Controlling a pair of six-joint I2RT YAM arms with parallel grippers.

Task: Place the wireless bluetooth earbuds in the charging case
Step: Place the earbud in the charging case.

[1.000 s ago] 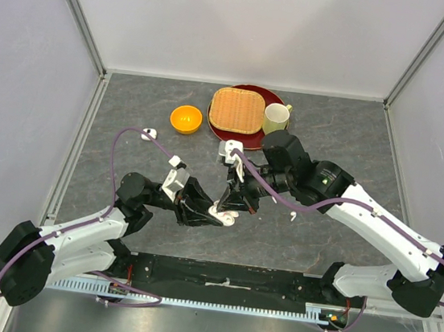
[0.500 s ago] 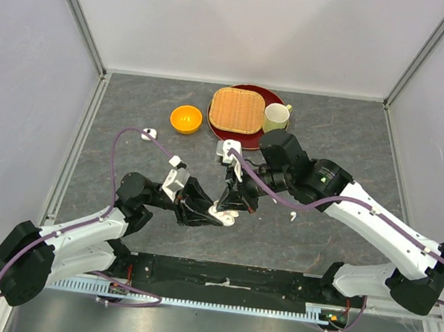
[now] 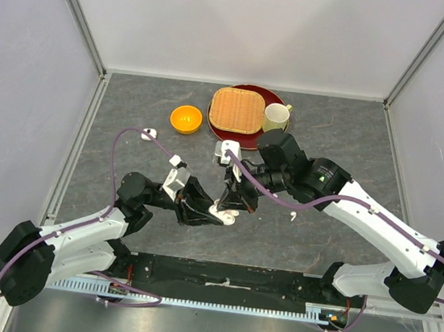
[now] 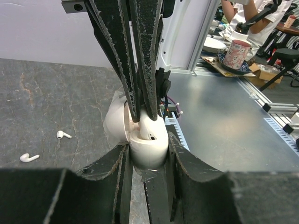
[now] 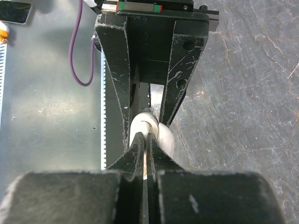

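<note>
Grey stone-patterned tabletop fills the white-walled cell. Near its front edge, the left gripper is clamped around the white charging case, whose lid is tipped back. Above it, the right gripper points down with its jaws pressed together, tips in the case's open mouth; whether anything is pinched between them cannot be told. Two loose earbuds lie on the tabletop beside the case, apart from each other. Farther back sit an orange bowl and a red plate carrying a woven mat and a pale mug.
</note>
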